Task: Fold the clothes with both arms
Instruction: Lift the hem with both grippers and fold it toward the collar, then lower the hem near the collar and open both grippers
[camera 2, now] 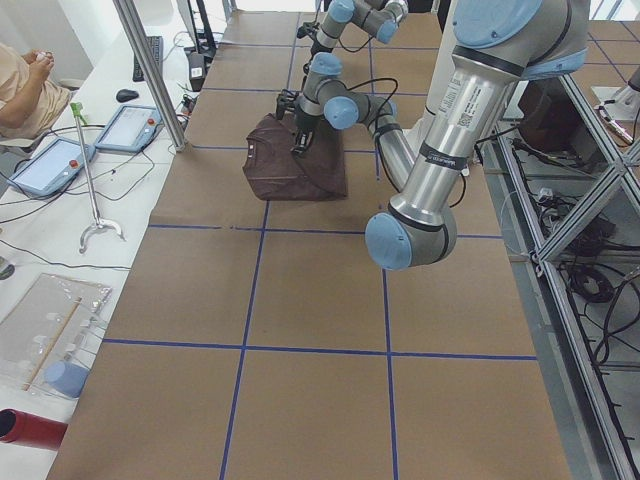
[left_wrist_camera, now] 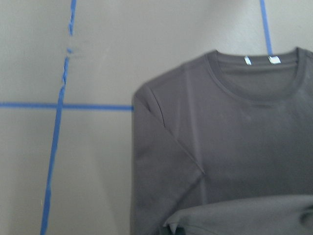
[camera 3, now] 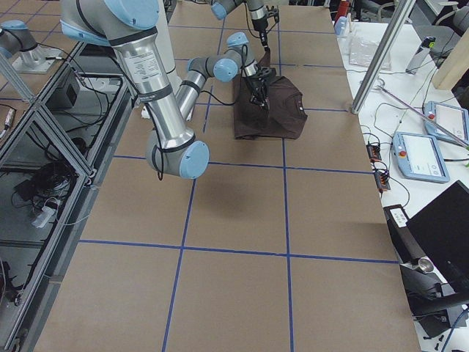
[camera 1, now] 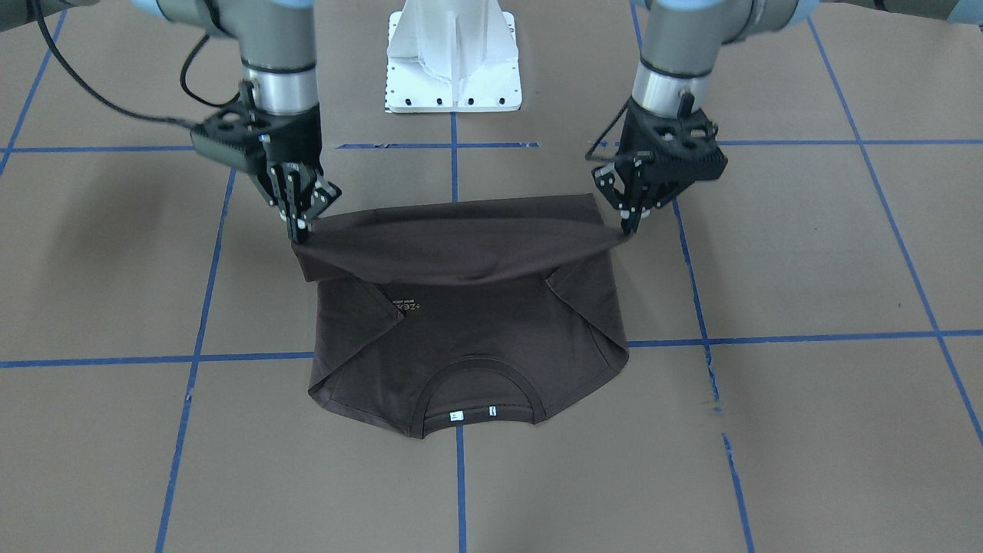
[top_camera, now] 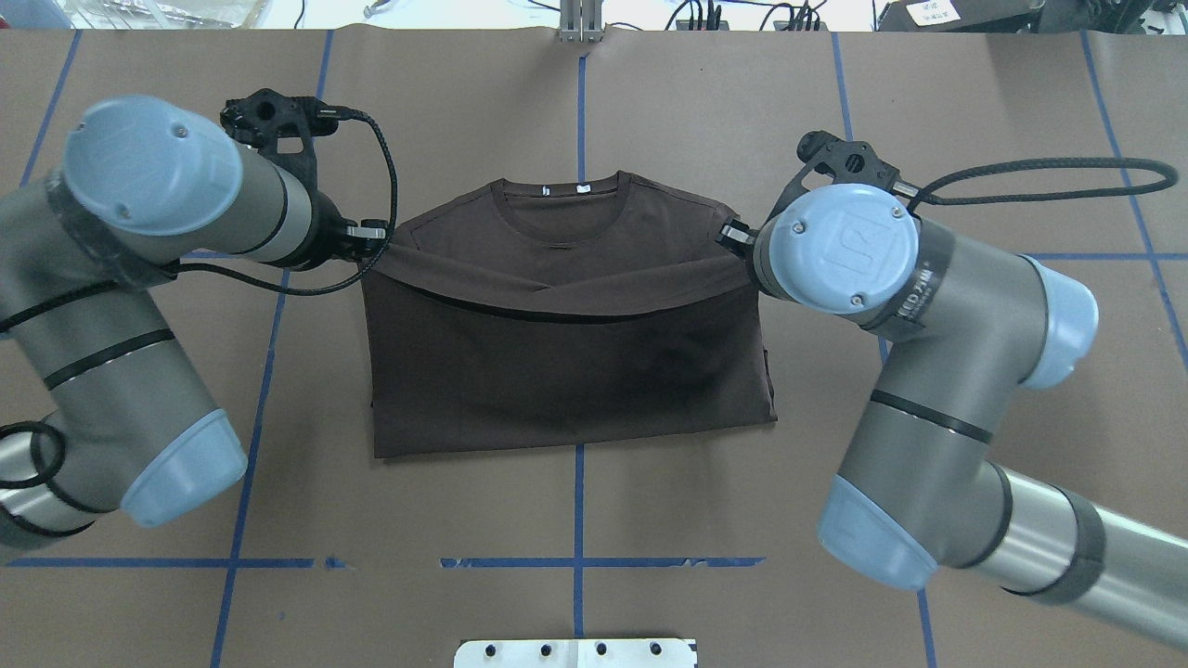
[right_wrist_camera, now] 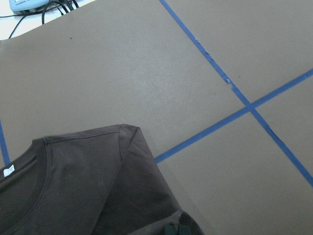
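Note:
The dark brown T-shirt (camera 1: pixel 468 330) lies on the brown table with its sleeves folded in and its collar (camera 1: pixel 476 384) towards the operators' side. Its lower hem (camera 1: pixel 461 238) is lifted off the table and stretched between both grippers. My left gripper (camera 1: pixel 630 223) is shut on one hem corner, and my right gripper (camera 1: pixel 299 226) is shut on the other. In the overhead view the raised fold (top_camera: pixel 557 297) hangs over the shirt's middle, short of the collar (top_camera: pixel 561 199). The left wrist view shows the collar and white tags (left_wrist_camera: pixel 259 61). The right wrist view shows a shoulder (right_wrist_camera: pixel 98 171).
The white base pedestal (camera 1: pixel 453 61) stands at the robot's side of the table. Blue tape lines (camera 1: pixel 461 476) grid the brown paper. A seated operator (camera 2: pixel 25 85) and tablets (camera 2: pixel 45 165) are on the side bench beyond the table edge.

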{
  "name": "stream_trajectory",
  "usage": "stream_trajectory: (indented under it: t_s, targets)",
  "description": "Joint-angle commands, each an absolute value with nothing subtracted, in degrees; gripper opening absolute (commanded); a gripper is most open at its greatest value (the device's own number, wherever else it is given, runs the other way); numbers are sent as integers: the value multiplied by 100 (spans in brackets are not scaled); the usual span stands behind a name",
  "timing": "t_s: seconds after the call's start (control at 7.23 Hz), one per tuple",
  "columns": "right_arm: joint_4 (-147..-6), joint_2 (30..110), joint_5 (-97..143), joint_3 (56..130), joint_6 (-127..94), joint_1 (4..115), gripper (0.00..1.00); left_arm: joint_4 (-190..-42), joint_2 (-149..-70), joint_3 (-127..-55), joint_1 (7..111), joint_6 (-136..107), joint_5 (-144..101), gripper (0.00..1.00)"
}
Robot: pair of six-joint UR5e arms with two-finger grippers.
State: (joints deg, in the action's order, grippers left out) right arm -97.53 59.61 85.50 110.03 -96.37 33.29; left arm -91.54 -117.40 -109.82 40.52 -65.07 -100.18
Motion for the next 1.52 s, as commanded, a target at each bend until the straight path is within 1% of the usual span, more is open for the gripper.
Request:
stream_trajectory:
  t_s: [0.0, 0.14, 0.28, 0.42, 0.83, 0.97, 1.11, 1.25, 1.38]
  targets:
    - [-8863, 5478, 8561, 9639, -9580, 3576, 0, -10095, -12057, -9744, 4192, -6486, -9993, 0]
    - [-8511, 5258, 8561, 9015, -9571, 3664, 0, -10481, -12137, -9260, 4184, -6478, -9976, 0]
    - [-8081, 5169, 8561, 8548, -9536, 3709, 0, -10772, -12164, -8846, 4175, -6469, -9958, 0]
    - [-7860, 5168, 8561, 8317, -9519, 3709, 0, -11019, -12199, -8485, 4166, -6469, -9958, 0]
    - [-7831, 5168, 8561, 8297, -9449, 3718, 0, -11136, -12199, -8376, 4140, -6460, -9958, 0]
    - [-7822, 5220, 8569, 8297, -8987, 3726, 97, -11144, -12182, -8428, 4148, -6173, -9967, 71]
    - [-7805, 5186, 8595, 8366, -8225, 3787, 100, -11118, -12121, -8646, 4183, -5448, -10002, 100]
    - [-7796, 5255, 9300, 8541, -7948, 4093, 100, -11127, -11911, -9005, 4192, -5336, -10011, 100]
    - [-7796, 5508, 9925, 8900, -7415, 4331, 100, -11136, -11700, -9287, 4184, -5335, -10019, 100]
